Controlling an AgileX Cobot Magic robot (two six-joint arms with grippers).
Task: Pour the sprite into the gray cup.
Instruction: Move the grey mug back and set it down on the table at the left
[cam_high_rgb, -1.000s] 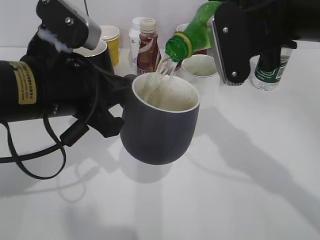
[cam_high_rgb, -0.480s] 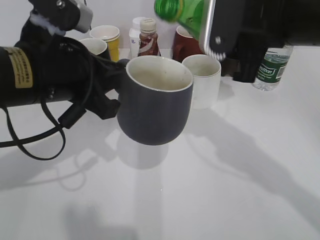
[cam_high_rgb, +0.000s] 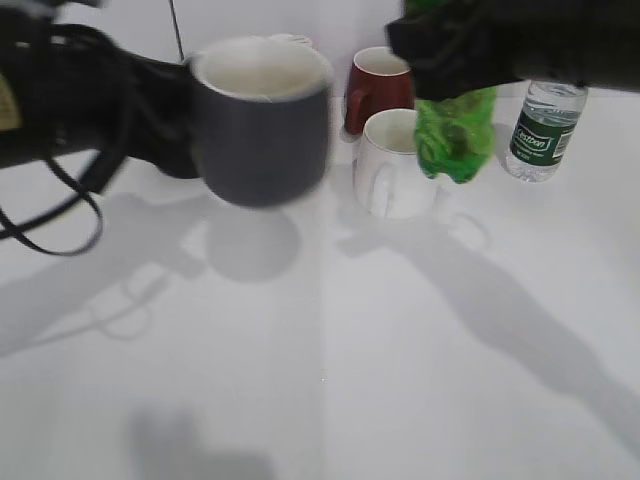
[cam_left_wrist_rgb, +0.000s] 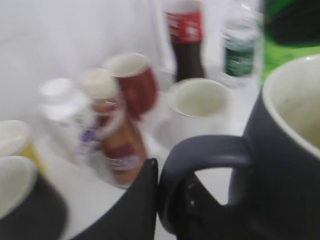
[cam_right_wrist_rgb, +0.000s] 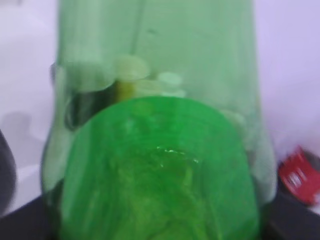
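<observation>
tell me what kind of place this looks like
Probably a lab test bench rather than a kitchen: a bare white table and blank wall, with a staged cluster of drinkware, a red mug, white mug and water bottle.

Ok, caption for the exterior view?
Left pincer lifts the gray cup; right arm holds the sprite upright beside it.

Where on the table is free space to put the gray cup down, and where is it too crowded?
Free: the broad white table front, below the gray cup and the white mug. Crowded: the back row, where the white mug, red mug, cola and water bottle stand close together.
</observation>
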